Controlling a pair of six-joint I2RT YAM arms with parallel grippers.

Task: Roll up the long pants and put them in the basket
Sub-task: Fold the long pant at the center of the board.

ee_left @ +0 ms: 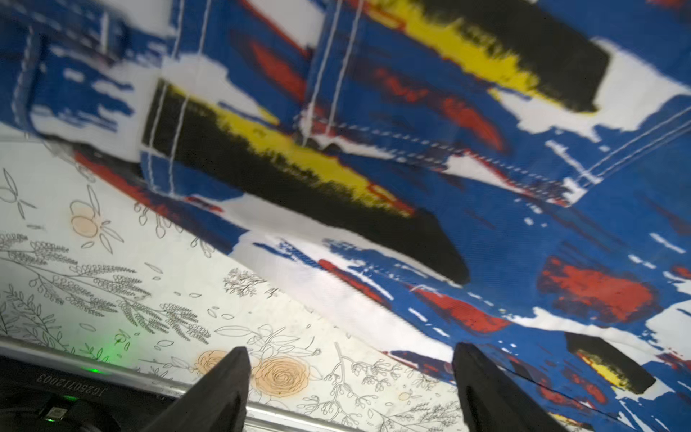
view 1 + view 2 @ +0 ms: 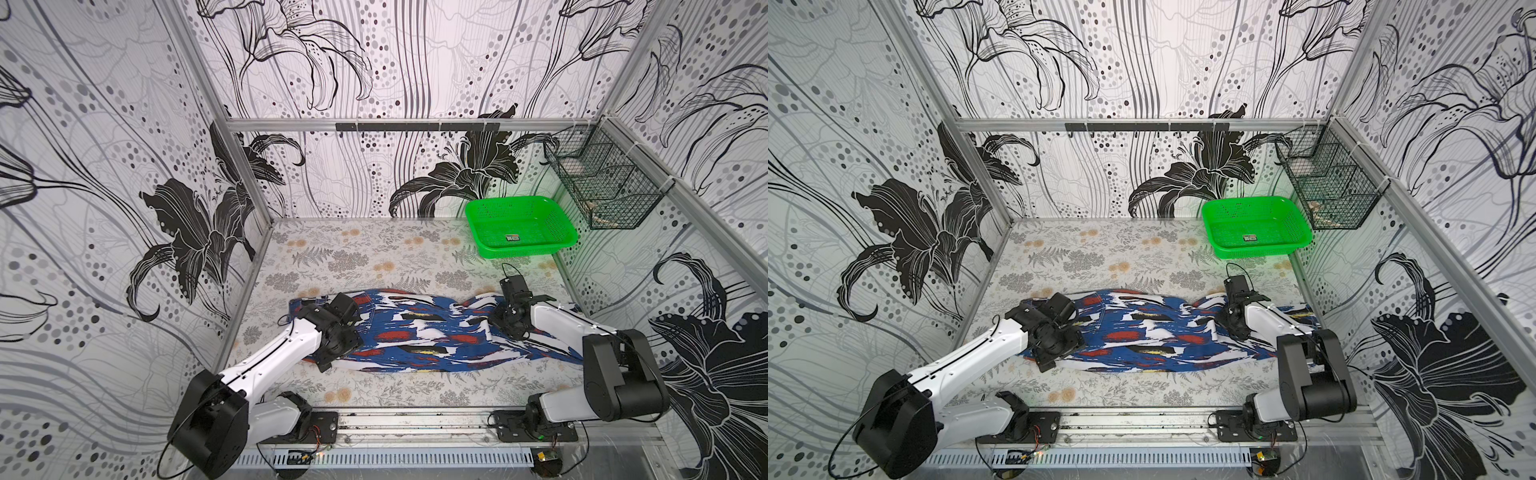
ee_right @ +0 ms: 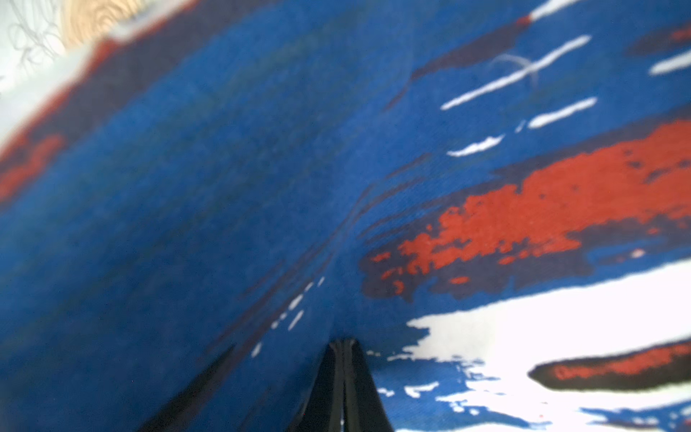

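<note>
The long pants [image 2: 415, 332] [image 2: 1142, 332] lie spread across the front half of the table, printed in blue, white, black, red and yellow. My left gripper [image 2: 332, 357] [image 1: 351, 359] hovers open over their left end. Only tablecloth and the fabric's edge show between its dark fingers [image 1: 232, 377]. At the right end my right gripper [image 2: 503, 321] [image 3: 342, 346] is shut on a pinch of the long pants [image 3: 224, 187]. The cloth puckers at its tips and rises in a hump beside it in both top views.
A green plastic basket [image 2: 519, 226] sits at the back right corner. A black wire basket [image 2: 602, 183] hangs on the right wall above it. The flowered tablecloth [image 2: 374, 257] lies bare behind the pants. A metal rail [image 2: 415, 424] carrying both arm bases runs along the front edge.
</note>
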